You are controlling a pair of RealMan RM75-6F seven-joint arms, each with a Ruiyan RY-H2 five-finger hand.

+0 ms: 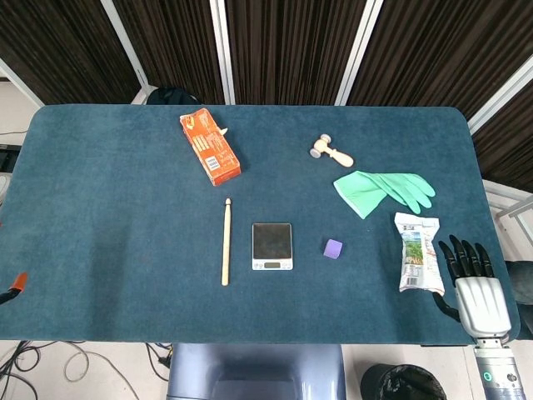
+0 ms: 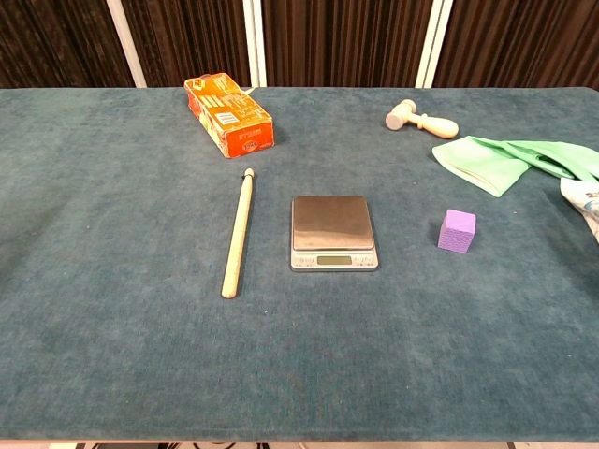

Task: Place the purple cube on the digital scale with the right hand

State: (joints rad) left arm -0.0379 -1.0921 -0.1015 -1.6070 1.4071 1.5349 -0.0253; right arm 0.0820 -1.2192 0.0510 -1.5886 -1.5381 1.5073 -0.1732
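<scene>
purple cube not picked up yet

nothing's been done so far, as far as can be judged. nearest the robot, the right robot hand [image 1: 476, 283] is seen at the desk's [image 1: 100, 217] front right corner, fingers spread, nothing held, just beside a snack bag [image 1: 416, 252]. the left robot hand is only partly seen, at the desk's left edge. further in, the purple cube [image 2: 457, 230] sits on the desk just right of the digital scale [image 2: 333, 232], not touching it. reach, grasp and placement are all left.

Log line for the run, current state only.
right hand: open, at table's right edge | purple cube: on table, right of digital scale | scale: bare | left hand: partly seen, at table's left edge
</scene>
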